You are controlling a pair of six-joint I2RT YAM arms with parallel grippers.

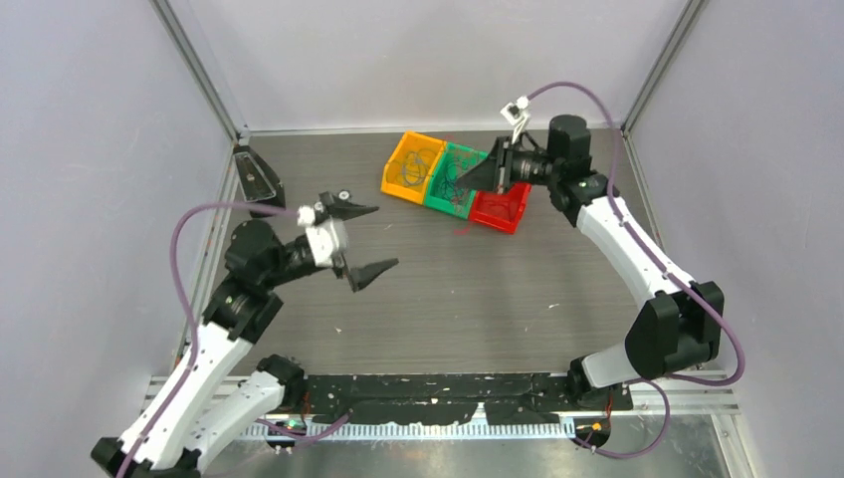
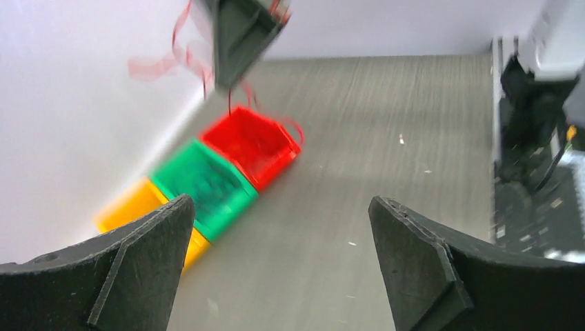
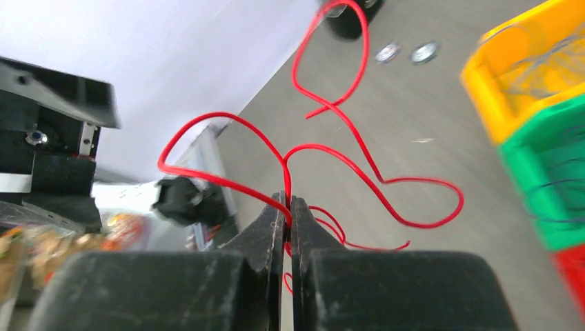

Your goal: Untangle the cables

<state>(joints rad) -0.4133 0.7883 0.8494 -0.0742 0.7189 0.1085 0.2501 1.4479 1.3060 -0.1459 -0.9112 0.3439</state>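
Clearly the right jaws, clenched on the red cable (image 3: 286, 181) above the bins (image 1: 400, 189), sit nearer than the released left jaws.

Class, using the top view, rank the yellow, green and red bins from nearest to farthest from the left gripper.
1. Yellow bin: left end of the row, nearest the left gripper.
2. Green bin: middle of the row.
3. Red bin: right end, farthest.
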